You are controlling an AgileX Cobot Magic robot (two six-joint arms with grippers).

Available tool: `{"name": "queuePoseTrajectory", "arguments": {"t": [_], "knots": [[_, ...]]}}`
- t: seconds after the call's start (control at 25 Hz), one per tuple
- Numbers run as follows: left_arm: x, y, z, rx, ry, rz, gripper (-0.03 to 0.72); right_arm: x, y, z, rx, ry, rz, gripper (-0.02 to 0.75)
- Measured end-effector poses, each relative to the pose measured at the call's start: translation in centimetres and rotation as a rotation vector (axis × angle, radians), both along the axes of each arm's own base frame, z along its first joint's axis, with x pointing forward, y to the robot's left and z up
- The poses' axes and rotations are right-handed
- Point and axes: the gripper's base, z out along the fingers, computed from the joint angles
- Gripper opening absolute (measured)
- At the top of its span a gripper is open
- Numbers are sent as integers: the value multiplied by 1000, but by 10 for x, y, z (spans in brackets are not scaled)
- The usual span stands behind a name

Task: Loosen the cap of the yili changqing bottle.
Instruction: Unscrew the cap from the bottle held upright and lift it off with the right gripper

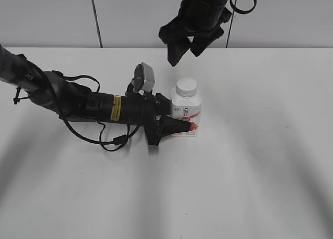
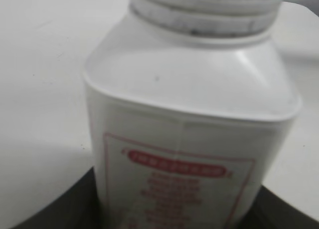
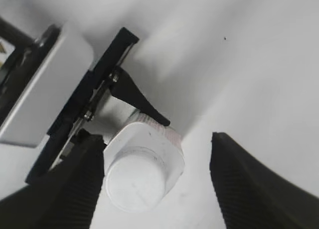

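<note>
The yili changqing bottle point(image 1: 186, 113) stands upright on the white table, white with a red-pink label. Its white cap point(image 1: 187, 86) sits on the neck. My left gripper point(image 1: 174, 125) is shut on the bottle's lower body from the left. In the left wrist view the bottle point(image 2: 189, 119) fills the frame, with the cap's ribbed rim point(image 2: 204, 9) at the top. My right gripper point(image 1: 183, 47) hangs open above and behind the cap, apart from it. In the right wrist view the cap point(image 3: 135, 180) lies below, between the open fingers point(image 3: 157, 181), nearer the left one.
The white table point(image 1: 250, 161) stretches around the bottle. The left arm point(image 1: 78, 101) with its cables lies across the table's left half. A grey-white wall point(image 1: 52, 15) stands behind the table's far edge.
</note>
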Motion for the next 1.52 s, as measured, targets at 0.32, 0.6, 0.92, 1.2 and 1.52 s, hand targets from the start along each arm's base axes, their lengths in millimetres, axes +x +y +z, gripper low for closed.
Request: {"name": "queuePoseTrajectory", "arguments": {"t": [0.32, 0.6, 0.92, 1.2, 1.52], "knots": [[0, 0, 0, 0, 0, 2, 387, -2, -4, -14, 8, 106, -281, 524], [0, 0, 0, -1, 0, 3, 387, -7, 1, -21, 62, 193, -351, 524], [0, 0, 0, 1, 0, 4, 386, -5, 3, -33, 55, 227, -379, 524], [0, 0, 0, 0, 1, 6, 386, -9, 1, -43, 31, 256, -384, 524], [1, 0, 0, 0, 1, 7, 386, -9, 1, -45, 28, 261, -386, 524]]}}
